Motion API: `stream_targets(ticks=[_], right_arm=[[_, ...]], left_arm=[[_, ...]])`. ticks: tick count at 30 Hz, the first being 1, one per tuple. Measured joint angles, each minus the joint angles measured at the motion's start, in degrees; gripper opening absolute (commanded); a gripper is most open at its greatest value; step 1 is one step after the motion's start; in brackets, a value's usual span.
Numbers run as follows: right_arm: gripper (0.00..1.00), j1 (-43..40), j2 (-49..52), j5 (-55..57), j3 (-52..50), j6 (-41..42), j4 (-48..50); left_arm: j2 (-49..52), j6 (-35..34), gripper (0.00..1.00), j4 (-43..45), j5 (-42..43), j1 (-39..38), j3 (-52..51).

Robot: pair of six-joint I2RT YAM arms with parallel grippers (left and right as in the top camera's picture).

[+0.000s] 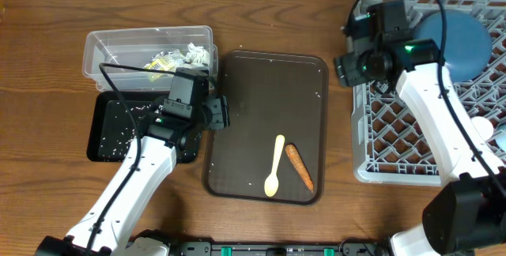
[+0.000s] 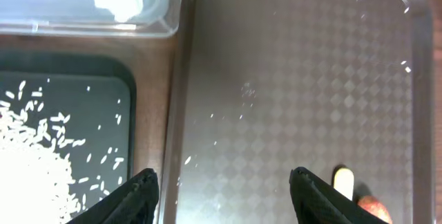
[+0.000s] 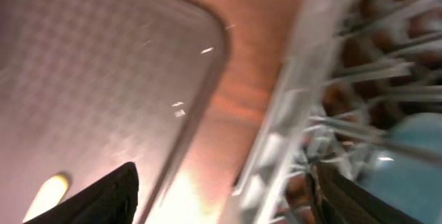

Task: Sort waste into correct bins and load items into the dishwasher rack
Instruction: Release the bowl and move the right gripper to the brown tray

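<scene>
Two robot arms (image 1: pixel 138 173), one clear tub (image 1: pixel 118 39), one black tray (image 1: pixel 99 149), one brown serving tray (image 1: pixel 261 98), one spoon (image 1: pixel 275 165), one carrot (image 1: pixel 299 167), one grey rack (image 1: pixel 395 175), one blue dish (image 1: pixel 466 43)

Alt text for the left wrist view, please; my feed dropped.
Open left gripper hovers above the brown serving tray's left edge. A black tray with rice lies left, clear tub upper left, spoon and carrot lower right.

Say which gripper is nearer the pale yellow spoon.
Left. The left gripper hovers over the dark brown serving tray at its left edge; the pale yellow spoon lies toward the near edge. The right gripper sits at the tray's far right corner, by the light grey rack.
</scene>
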Motion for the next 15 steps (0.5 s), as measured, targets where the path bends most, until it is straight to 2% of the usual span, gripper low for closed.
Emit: stream_targets(ticks=[7,15], right_arm=[[0.77,2.40,0.02,-4.44,0.00,-1.70,-6.56],[0.80,6.62,0.04,-5.57,0.00,-1.84,-7.54]], left_arm=[[1.25,0.00,0.68,-5.95,0.00,-0.50,0.00],[2.95,0.00,0.68,-6.71,3.17,-0.87,0.00]])
